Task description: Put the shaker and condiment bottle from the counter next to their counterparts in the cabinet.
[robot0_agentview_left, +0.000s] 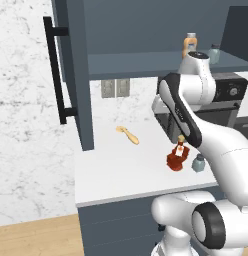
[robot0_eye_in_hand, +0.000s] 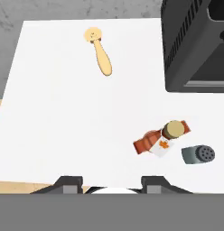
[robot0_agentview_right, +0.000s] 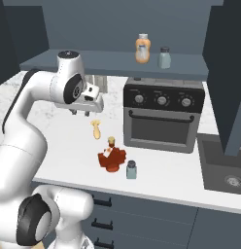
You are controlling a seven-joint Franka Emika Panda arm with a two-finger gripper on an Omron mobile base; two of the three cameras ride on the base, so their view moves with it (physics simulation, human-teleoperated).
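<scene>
the gripper (robot0_agentview_right: 80, 113) hangs high above the white bench (robot0_agentview_left: 116, 172), jaws set wide with nothing between them, fingertips (robot0_eye_in_hand: 68, 182) peeking in at the bottom of the hand view. down below, the condiment bottle (robot0_eye_in_hand: 160, 139) stands on the bench near its front edge, dark red-brown with a tan cap, and the shaker (robot0_eye_in_hand: 198, 154) sits just beside it, on the side toward the black toaster oven (robot0_agentview_right: 162, 115). a wooden utensil (robot0_eye_in_hand: 99, 51) lies flat further back on the bench, well apart from both. up in the cabinet (robot0_agentview_left: 161, 62), door (robot0_agentview_left: 71, 75) swung open, the counterparts wait on the shelf: the pale orange bottle (robot0_agentview_right: 142, 48) and the small blue-grey shaker (robot0_agentview_right: 164, 57) side by side.
</scene>
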